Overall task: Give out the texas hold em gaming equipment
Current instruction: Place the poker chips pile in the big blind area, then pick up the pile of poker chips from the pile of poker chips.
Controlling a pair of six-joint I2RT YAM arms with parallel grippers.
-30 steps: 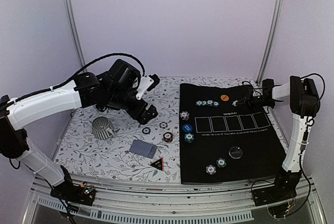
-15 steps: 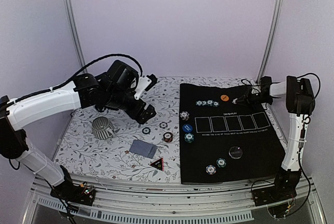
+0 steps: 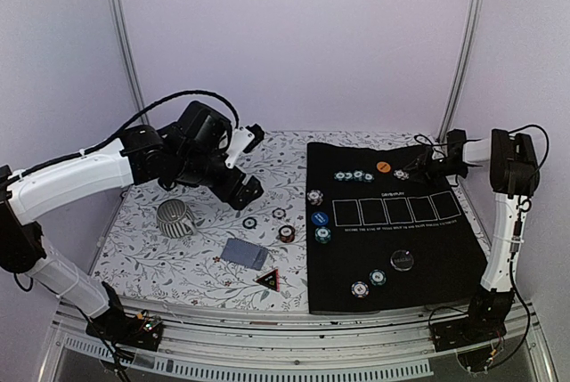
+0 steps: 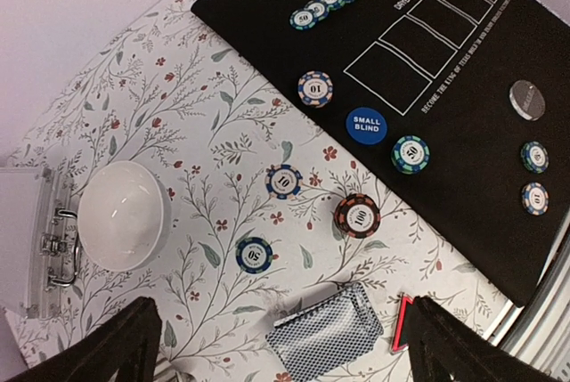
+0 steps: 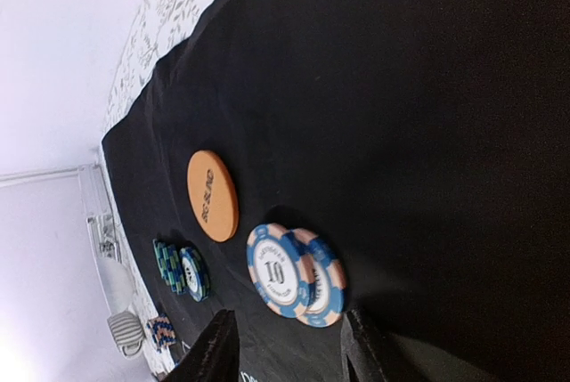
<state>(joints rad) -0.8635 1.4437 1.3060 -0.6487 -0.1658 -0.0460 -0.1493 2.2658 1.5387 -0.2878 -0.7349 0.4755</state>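
My right gripper (image 5: pixel 289 355) is open low over the far part of the black mat (image 3: pixel 419 239). Two overlapping blue-and-peach chips (image 5: pixel 296 273) lie flat just beyond its fingertips, held by neither. Next to them are the orange button (image 5: pixel 212 195) and a row of teal chips (image 5: pixel 183 271). High over the floral cloth, my left gripper (image 4: pixel 285 360) stands open and empty above the card deck (image 4: pixel 331 329). Loose on the cloth lie a 50 chip (image 4: pixel 254 254), a 10 chip (image 4: pixel 284 181) and a red-brown 100 chip (image 4: pixel 358 216). The blue button (image 4: pixel 367 124) and black disc (image 3: pixel 403 259) rest on the mat.
A white bowl (image 4: pixel 123 215) and a silver case (image 4: pixel 31 239) sit at the cloth's far left. A striped mug (image 3: pixel 175 218) stands under the left arm. A red-edged triangle (image 3: pixel 268 280) lies by the deck. More chips (image 3: pixel 369 283) sit near the mat's front.
My right gripper has opened, and its chip now lies on the mat beside another near the orange button. The left arm has drifted slightly left and back, still open.
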